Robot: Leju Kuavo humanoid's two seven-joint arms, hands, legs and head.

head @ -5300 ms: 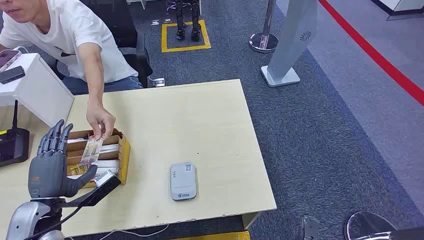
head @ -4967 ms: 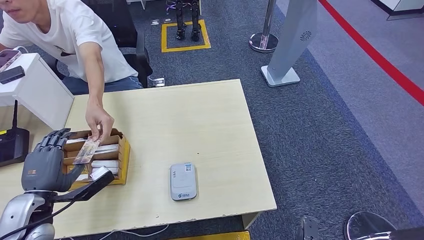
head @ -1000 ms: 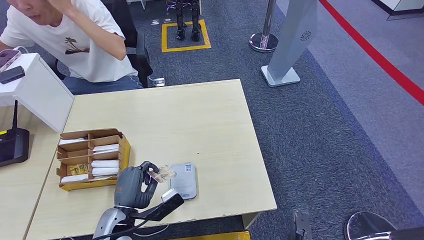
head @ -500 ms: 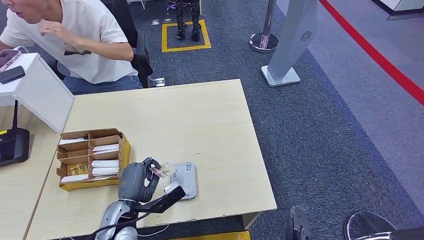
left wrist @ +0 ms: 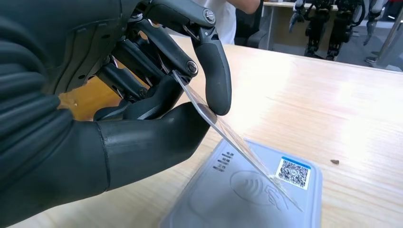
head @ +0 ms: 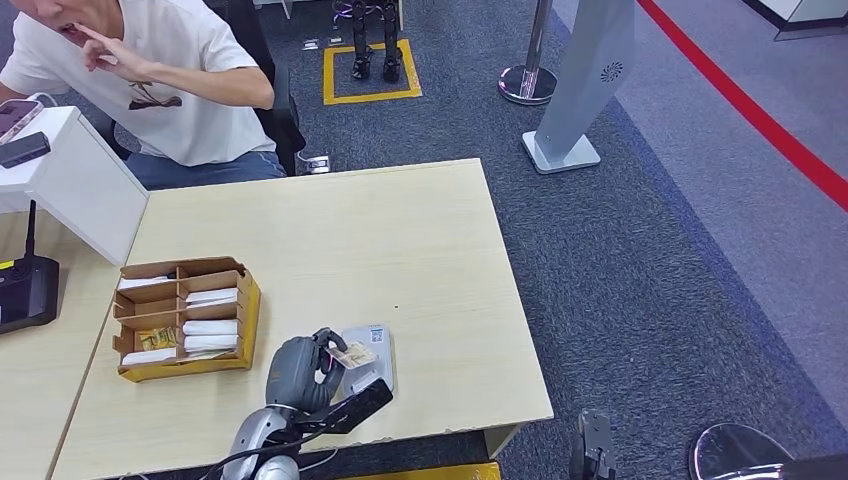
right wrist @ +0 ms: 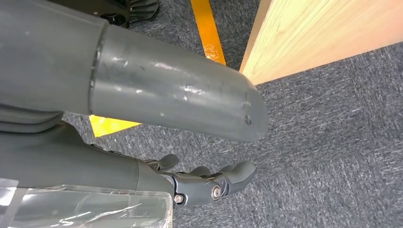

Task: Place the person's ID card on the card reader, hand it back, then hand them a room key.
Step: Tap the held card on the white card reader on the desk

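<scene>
My left hand [head: 300, 370] is near the table's front edge and pinches the person's card [head: 353, 355] between thumb and a finger. The card slants down over the grey card reader [head: 377, 345]. In the left wrist view the card [left wrist: 233, 140] is seen edge-on, its far tip touching or just above the reader [left wrist: 214, 204] by the contactless symbol. Room key cards lie in the cardboard box [head: 248, 300] left of the hand. My right hand [right wrist: 95, 156] hangs beside the table over the carpet, fingers [right wrist: 214, 185] loosely apart and holding nothing.
The person [head: 170, 80] sits behind the table's far left corner with a hand raised to the face. A white stand [head: 70, 185] and a black device [head: 25, 290] are at the left. The table's edge [right wrist: 323, 33] is beside my right hand.
The person gave the card to my left hand by the box and drew back. Since then my left hand has carried the card right, and it now slants over the reader.
</scene>
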